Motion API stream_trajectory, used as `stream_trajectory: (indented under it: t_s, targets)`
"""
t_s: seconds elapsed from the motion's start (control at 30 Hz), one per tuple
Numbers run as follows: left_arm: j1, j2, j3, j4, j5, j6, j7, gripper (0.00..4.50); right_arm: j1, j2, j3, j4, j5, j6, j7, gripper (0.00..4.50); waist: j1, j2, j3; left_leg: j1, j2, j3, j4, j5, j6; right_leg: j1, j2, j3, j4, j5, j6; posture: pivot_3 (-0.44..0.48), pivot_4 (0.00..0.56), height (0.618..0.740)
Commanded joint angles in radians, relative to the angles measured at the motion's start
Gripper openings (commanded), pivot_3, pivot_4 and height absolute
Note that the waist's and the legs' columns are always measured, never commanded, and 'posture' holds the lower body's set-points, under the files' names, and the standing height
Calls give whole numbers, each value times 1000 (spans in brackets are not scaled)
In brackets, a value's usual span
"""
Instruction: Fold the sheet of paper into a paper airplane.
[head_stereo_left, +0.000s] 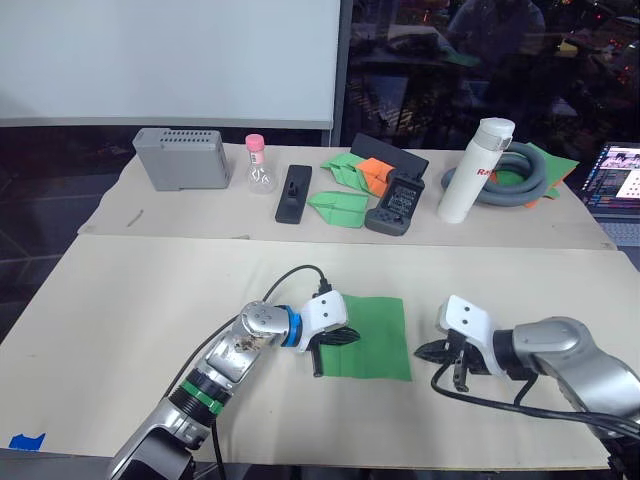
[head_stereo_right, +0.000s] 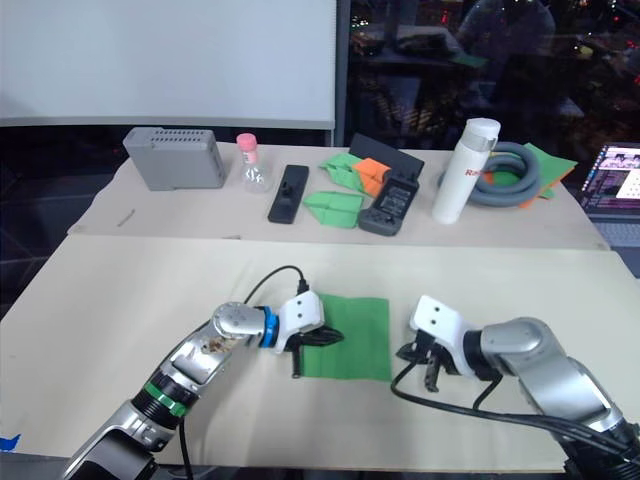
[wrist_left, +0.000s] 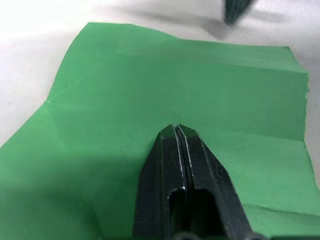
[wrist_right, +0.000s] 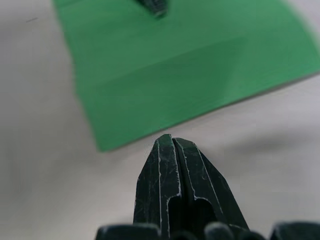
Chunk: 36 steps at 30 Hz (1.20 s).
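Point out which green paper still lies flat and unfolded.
The green sheet at the front, under the left gripper; the green ones at the back are already folded.

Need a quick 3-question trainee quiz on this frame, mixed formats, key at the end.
1. True or false: the left gripper rests on the sheet of paper with its fingers shut.
2. Where is the right gripper relative to the sheet? A) on top of it B) on the bare table beside it, apart from it C) lifted, holding its corner
3. Fill in: the sheet lies mostly flat, with visible ____ lines across it.

Key: 1 true. 2 B. 3 crease.
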Motion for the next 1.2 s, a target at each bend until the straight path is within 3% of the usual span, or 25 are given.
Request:
stream_trajectory:
  t_s: [0.03, 0.33, 0.53, 0.87, 1.2]
  targets:
    - [27, 19, -25, 20, 27, 40, -2, 23, -37, 14, 21, 39, -68, -71, -54, 0, 0, 0, 0, 0, 0, 0, 0, 0, 0, 0, 0, 0, 0, 0, 0, 0, 150, 740]
    - [25, 15, -33, 27, 37, 50, 3, 23, -196, 70, 138, 253, -187, -256, -27, 0, -2, 0, -1, 11, 0, 0, 0, -1, 1, 12, 0, -1, -2, 0, 1, 0, 150, 740]
    - [29, 16, -28, 24, 34, 56, 7, 23, -243, 118, 143, 345, -200, -326, -7, 0, -3, 0, -1, 13, 0, 0, 0, -1, 1, 14, 0, 0, -2, -1, 1, 0, 150, 740]
    - [33, 19, -21, 16, 33, 73, 13, 23, -239, 174, 52, 272, -39, -253, 58, 0, -1, 0, -1, 13, 0, 0, 0, -1, 1, 14, -1, 0, -2, -1, 1, 0, 150, 740]
    - [30, 11, 47, 7, 21, 75, 78, 23, -268, 282, 105, 245, -1, -190, 42, 0, -2, 0, -1, 13, 0, -1, -1, -2, 2, 13, -2, 0, -2, -1, 1, 0, 150, 740]
